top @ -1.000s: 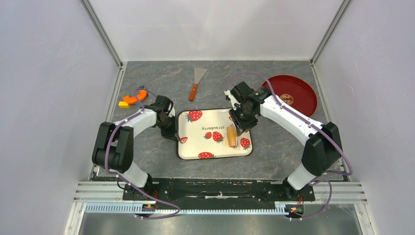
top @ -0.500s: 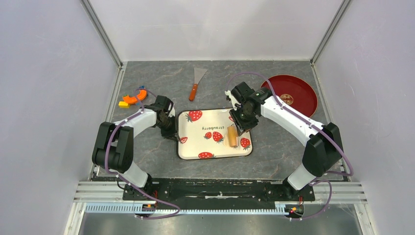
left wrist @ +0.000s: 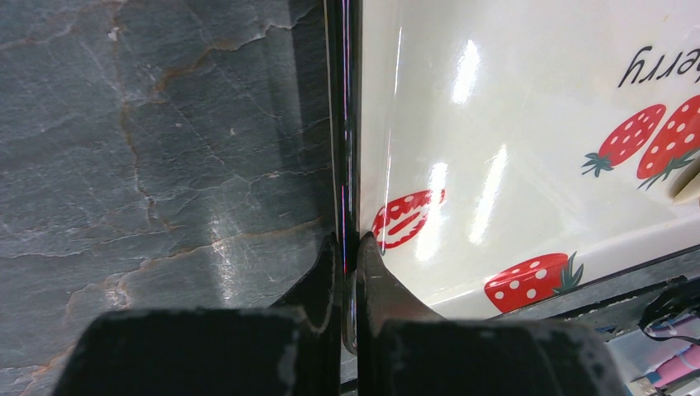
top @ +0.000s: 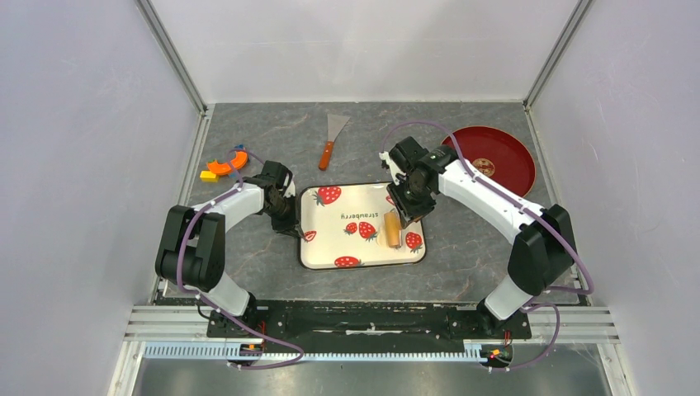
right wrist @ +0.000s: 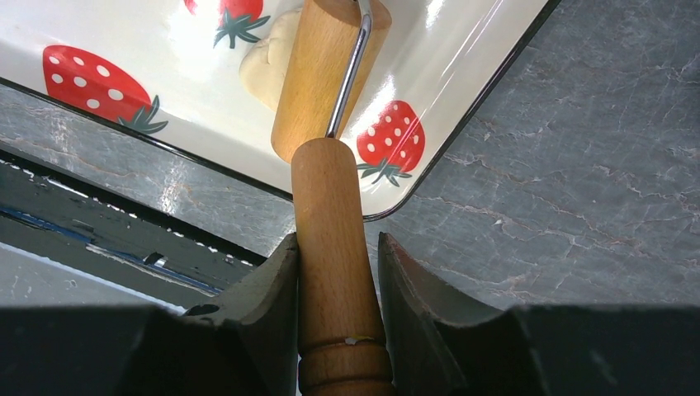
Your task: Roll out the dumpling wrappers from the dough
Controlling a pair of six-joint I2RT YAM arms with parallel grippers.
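- Pinching the left rim of the strawberry tray (left wrist: 342, 124): left gripper (left wrist: 351, 256), jaws closed tight on the black edge, one finger outside and one inside.
- Right gripper (right wrist: 338, 247) is clamped around the roller handle (right wrist: 330, 190). The wooden roller cylinder (right wrist: 322, 66) lies low inside the tray's right end, near the corner.
- Dough (right wrist: 264, 66): pale lump on the tray floor, touching the cylinder's side and partly hidden beneath it. Looks thick, far from rolled thin, by my read.
- Risk: the roller sits close to the tray's raised rim. A stroke toward the corner may ride up the wall and miss the dough.
- Risk: soft dough may stick to the wood and lift off, or get shoved sideways rather than flattened.
- Risk: glossy tray on a smooth stone-pattern table (top: 272, 140). A hard downward push could pivot it if the rim pinch slips.
- Risk: the handle may twist in the jaws under load, since the grip is on round wood.
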